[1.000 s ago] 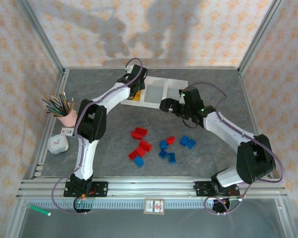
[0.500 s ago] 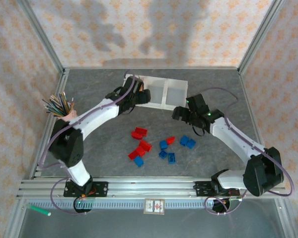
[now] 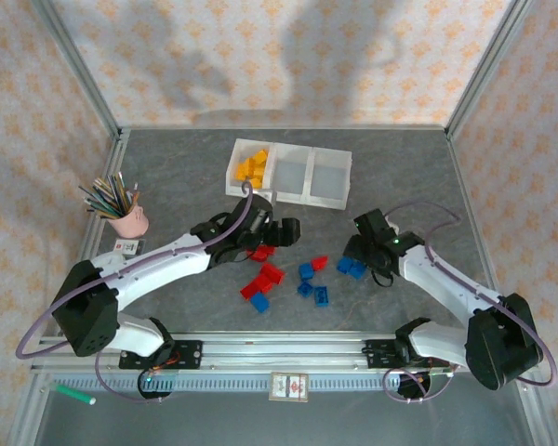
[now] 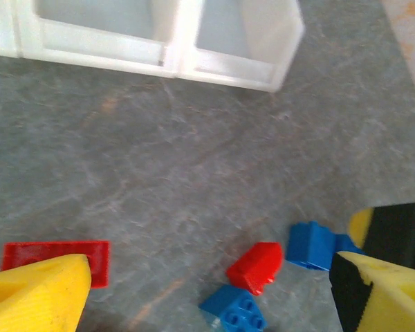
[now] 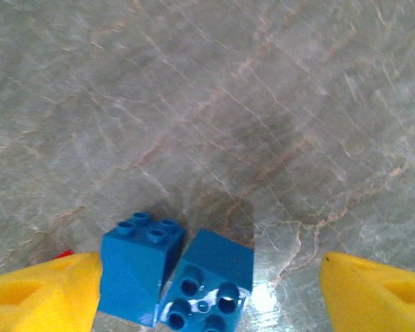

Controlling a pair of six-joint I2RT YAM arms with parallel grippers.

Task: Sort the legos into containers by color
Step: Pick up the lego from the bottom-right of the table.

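While the right gripper [image 5: 207,290] is hovering low over the table [image 5: 263,104] with its fingers spread wide and gripping nothing, 2 blue legos [image 5: 142,266] are lying directly between those fingers. They are sitting side by side and touching, and the line through the pair is running along the same line as the finger gap. The left-hand brick is lying just beside 1 finger, while the other finger is standing well apart from its neighbour. Judging by this, a straight descent and squeeze is likely to catch both, or push 1 aside.

The left gripper [image 4: 211,283] is also hanging wide open and holding nothing, nearer the red legos [image 3: 272,272], with a flat red plate [image 4: 55,259] lying partly under 1 finger.

In the top view I am counting 6 blue pieces on the table, including the pair, and 5 red ones showing clearly, with perhaps more hiding under the left arm. The yellow legos [image 3: 251,167] are heaping in the left-end compartment of the tray [image 4: 214,66], too bunched to count. Its other 2 compartments are showing no bricks that I can make out.
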